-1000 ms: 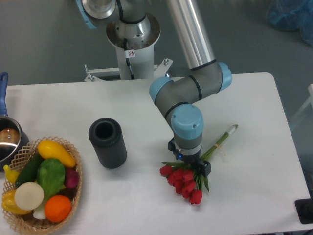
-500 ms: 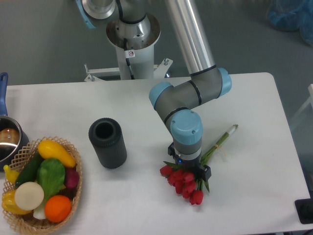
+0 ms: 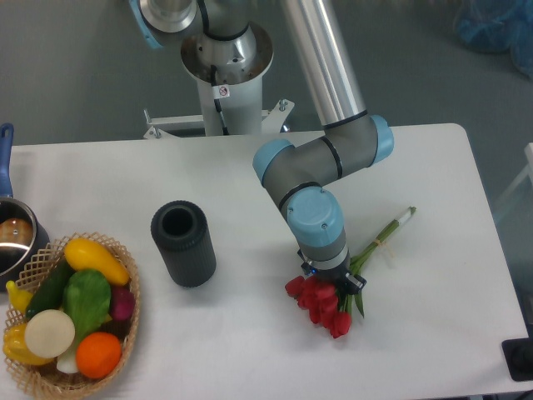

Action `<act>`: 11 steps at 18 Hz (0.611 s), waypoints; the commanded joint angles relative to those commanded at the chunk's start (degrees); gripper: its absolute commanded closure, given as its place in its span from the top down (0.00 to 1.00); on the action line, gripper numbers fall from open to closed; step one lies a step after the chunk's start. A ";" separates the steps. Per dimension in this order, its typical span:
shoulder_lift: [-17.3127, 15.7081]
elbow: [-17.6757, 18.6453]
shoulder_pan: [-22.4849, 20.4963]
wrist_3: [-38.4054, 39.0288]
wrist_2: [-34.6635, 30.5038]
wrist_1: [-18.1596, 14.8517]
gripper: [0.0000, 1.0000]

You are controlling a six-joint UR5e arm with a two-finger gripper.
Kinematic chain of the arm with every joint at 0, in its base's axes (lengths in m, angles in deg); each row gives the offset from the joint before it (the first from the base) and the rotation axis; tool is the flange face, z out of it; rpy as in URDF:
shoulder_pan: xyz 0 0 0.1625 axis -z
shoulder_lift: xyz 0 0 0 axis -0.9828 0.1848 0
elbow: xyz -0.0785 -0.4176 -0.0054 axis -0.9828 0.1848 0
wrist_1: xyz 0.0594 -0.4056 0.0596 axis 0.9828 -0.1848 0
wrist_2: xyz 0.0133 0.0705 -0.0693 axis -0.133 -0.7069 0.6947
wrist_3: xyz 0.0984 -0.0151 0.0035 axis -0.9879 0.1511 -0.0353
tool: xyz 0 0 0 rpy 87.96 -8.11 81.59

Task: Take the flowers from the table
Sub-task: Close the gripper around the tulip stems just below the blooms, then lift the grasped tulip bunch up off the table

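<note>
One flower bunch (image 3: pixel 321 302), one basket (image 3: pixel 37 260), one black cylinder (image 3: pixel 183 243), one pot (image 3: pixel 12 237).

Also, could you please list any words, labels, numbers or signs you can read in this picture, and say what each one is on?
No text can be read here.
A small round red-and-white sticker sits on the robot's white base column; it looks like a prohibition sign, but it is too small to make out.
The black cylinder, the flowers, the basket, the pot and the table show no markings.
</note>
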 joint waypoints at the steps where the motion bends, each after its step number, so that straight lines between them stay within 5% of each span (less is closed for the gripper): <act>1: 0.00 0.00 -0.09 -0.26 0.00 0.00 0.09; 9: -3.52 -1.05 -2.11 -0.35 0.70 -0.96 0.08; 11: -3.61 -4.29 -2.29 -0.35 1.58 -4.46 0.08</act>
